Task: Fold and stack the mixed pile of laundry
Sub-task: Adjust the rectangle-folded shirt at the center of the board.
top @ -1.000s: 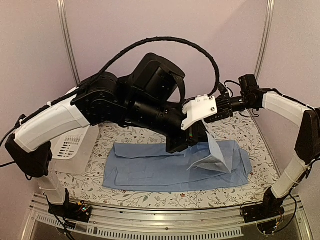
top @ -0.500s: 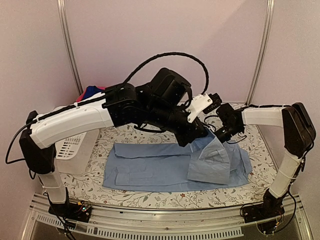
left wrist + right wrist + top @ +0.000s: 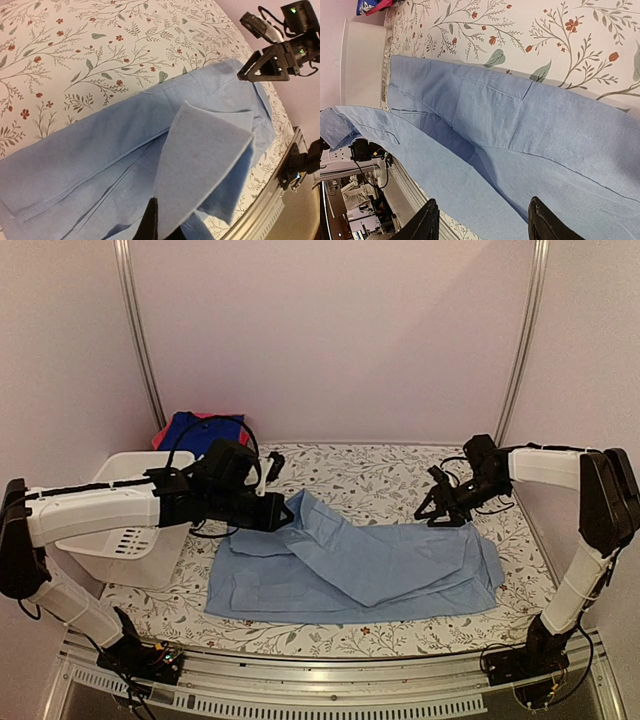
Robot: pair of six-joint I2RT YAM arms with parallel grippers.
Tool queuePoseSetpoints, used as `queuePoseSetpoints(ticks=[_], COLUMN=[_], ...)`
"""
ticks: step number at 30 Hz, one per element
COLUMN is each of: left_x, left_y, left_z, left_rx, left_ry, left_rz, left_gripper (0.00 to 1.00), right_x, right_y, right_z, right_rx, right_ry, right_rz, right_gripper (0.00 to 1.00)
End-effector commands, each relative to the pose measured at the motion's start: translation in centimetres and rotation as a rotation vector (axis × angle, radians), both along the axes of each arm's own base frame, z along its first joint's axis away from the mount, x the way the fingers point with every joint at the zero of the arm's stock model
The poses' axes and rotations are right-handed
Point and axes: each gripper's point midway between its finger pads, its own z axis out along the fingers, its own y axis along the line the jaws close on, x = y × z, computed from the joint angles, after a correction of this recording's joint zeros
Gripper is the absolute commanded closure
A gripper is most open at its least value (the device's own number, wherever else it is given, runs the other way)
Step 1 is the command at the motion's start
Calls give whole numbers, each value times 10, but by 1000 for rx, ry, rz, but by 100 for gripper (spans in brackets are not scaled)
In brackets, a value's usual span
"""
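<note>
The pale-blue button shirt (image 3: 400, 575) lies spread on the floral worktop (image 3: 380, 475), just beside the white slotted basket (image 3: 120, 530). The left hand (image 3: 283, 514) is clamped on one flap of it, so that flap is lifted and draped back over the shirt toward the basket. The right hand (image 3: 440, 508) is at the shirt edge farthest from the basket, fingers apart and nothing in them. Behind the basket there's a royal-blue garment (image 3: 190, 428) and a pink-red one (image 3: 160, 437), folded and stacked.
</note>
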Motion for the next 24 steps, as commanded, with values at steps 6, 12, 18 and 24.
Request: queuePoseSetpoints(ticks=[6, 12, 18, 24], left_x=[-4, 1, 7, 9], left_y=[47, 89, 101, 105], left_z=[-57, -84, -105, -105], left_rx=[-125, -102, -73, 21], left_ry=[165, 208, 257, 269], left_rz=[263, 412, 433, 416], left_gripper=[100, 100, 100, 67], right_x=[-4, -3, 3, 12], right_y=[-5, -6, -7, -12], right_z=[-24, -19, -2, 26], right_rx=[-55, -65, -75, -122], right_ry=[17, 8, -22, -77], right_rz=[-14, -14, -14, -18], right_gripper=[41, 41, 41, 41])
